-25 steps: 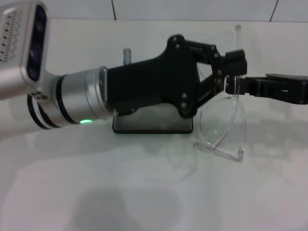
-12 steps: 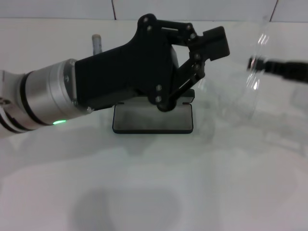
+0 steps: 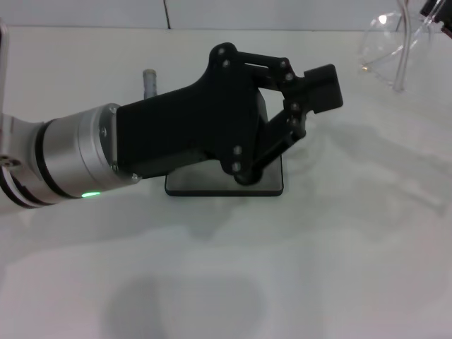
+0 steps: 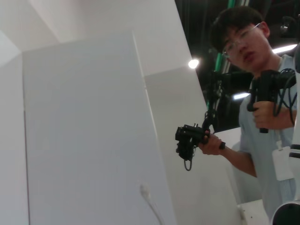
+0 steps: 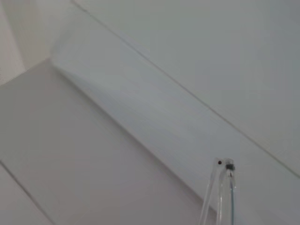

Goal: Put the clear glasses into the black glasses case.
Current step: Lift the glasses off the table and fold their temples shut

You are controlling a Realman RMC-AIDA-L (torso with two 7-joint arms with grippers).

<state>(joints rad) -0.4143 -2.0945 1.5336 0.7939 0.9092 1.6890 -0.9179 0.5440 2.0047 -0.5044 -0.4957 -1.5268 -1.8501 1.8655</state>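
Note:
The black glasses case [image 3: 212, 182] lies on the white table with its grey inside showing, and my left arm hides its far part. My left gripper [image 3: 318, 106] hovers over the case's right end, holding nothing. The clear glasses [image 3: 390, 44] hang in the air at the far right, well off the table and away from the case. Only a dark tip of my right gripper [image 3: 439, 10] shows at the picture's corner, shut on the glasses. One clear arm of the glasses [image 5: 220, 192] appears in the right wrist view.
A small grey post [image 3: 149, 81] sticks up from my left arm. A tiled wall [image 3: 282, 13] runs along the table's far edge. In the left wrist view, a person [image 4: 253, 108] holding handheld controllers stands beyond white panels.
The right gripper has carried the clear glasses up and away to the far right. The left gripper has drawn back to the left and sits higher over the case.

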